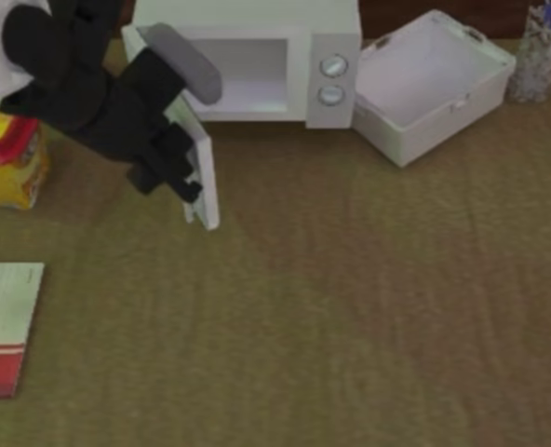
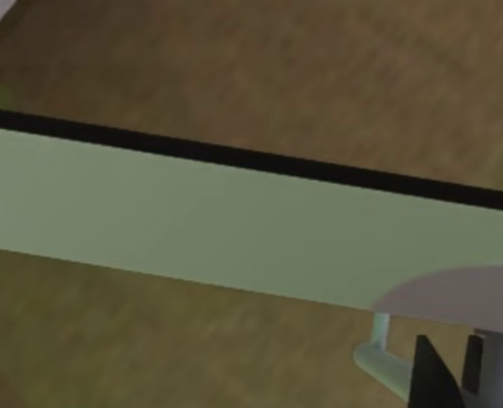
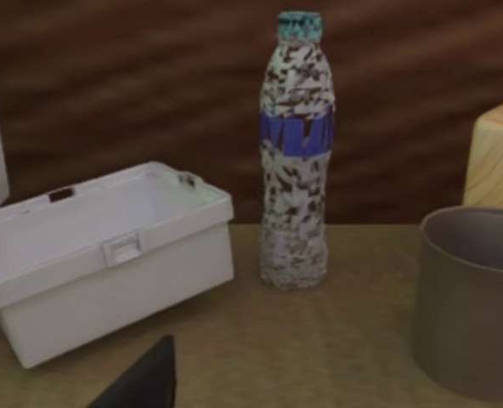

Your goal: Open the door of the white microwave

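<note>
Door (image 1: 204,172) of the white microwave (image 1: 257,28) stands swung well out from the oven front in the top view, hinged at the oven's left side and angled toward the near right, so the pale cavity shows. The microwave sits at the far edge of the counter (image 1: 350,307), left of centre, with two silver knobs (image 1: 332,80) on its right panel. My left arm reaches in from the far left, and the left claw (image 1: 184,182) sits at the door's free end, its dark fingers against the panel; whether they pinch anything there I cannot tell. Just right of the oven is a white lidless bin (image 1: 434,84), and a speckled bottle (image 1: 541,51) stands at the far right. A yellow bag (image 1: 10,154) and a red and white book (image 1: 6,326) lie along the left side.

From the left wrist view, the door's pale edge (image 2: 234,229) runs across with a black strip along it; the handle (image 2: 387,361) and dark fingertips (image 2: 434,382) show in a corner.

From the right wrist view, the bin (image 3: 107,246), the bottle (image 3: 296,153), a grey cup (image 3: 472,297) and a wooden block (image 3: 496,153) show. A dark finger (image 3: 145,382) of the right claw is in view, but its state cannot be told.
</note>
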### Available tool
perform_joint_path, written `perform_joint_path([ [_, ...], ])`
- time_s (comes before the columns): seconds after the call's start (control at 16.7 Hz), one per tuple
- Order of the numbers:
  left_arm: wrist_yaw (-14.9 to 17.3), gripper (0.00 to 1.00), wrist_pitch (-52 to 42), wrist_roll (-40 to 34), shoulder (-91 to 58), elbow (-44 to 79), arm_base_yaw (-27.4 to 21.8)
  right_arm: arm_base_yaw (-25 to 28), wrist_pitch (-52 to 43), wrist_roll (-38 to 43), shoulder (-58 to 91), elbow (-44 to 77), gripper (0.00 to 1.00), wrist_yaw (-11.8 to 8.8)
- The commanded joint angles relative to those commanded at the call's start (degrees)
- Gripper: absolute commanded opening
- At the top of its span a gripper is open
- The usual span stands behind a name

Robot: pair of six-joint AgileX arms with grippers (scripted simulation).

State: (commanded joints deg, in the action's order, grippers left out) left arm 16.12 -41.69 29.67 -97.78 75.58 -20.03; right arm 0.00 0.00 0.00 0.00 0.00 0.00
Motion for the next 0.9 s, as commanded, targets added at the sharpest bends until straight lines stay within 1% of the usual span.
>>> perform_joint_path([
  [0.72, 0.2, 0.0, 0.0, -0.1, 0.0, 0.0, -0.2, 0.0, 0.0, 0.0, 0.0, 0.0, 1.0, 0.0],
  [0.9, 0.8, 0.0, -0.6, 1.8, 0.1, 0.1, 0.6, 0.0, 0.0, 0.0, 0.0, 0.0, 1.0, 0.0],
])
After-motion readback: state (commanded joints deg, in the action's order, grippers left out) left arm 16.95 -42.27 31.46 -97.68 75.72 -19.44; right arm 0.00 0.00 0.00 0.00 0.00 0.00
